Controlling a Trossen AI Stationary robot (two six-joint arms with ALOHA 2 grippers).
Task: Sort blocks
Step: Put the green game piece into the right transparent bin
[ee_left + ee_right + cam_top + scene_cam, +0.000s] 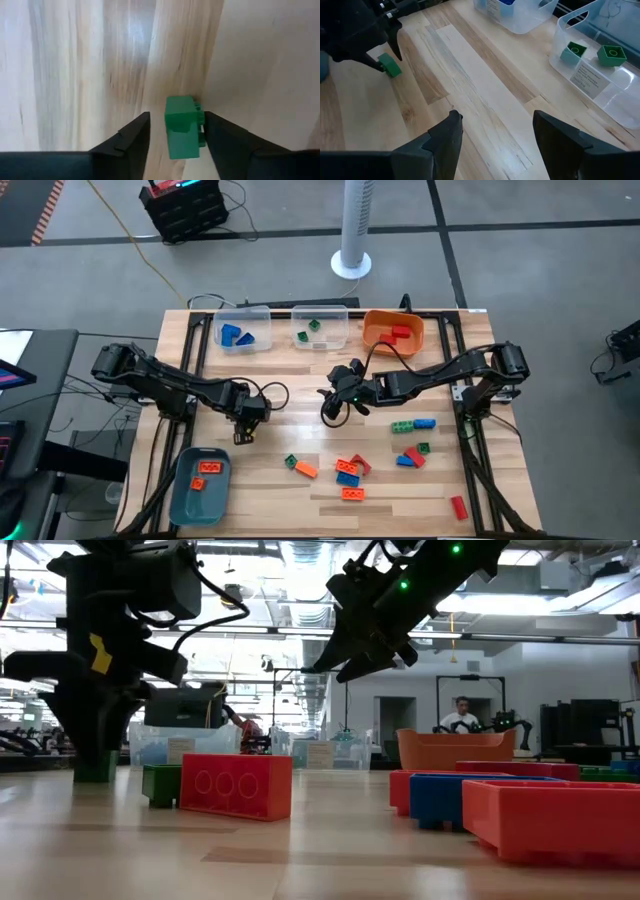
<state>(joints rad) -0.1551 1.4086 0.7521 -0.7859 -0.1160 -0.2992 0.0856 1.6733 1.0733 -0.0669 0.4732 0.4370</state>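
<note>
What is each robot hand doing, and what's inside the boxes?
Left gripper: fingers around a green block, gaps showing.
Right gripper: open, empty.
Teal bin: orange blocks.
Orange bin: red blocks.
Clear bins: one blue blocks, one green.

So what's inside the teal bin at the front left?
The teal bin holds two orange blocks, seen only from above. Anything beneath them is covered; the rest of its floor shows bare.

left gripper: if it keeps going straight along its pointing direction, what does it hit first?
The green block. It already sits between the left gripper's fingers on the table, with small gaps showing on both sides. Past it looks like bare wood, though depth is unclear.
</note>
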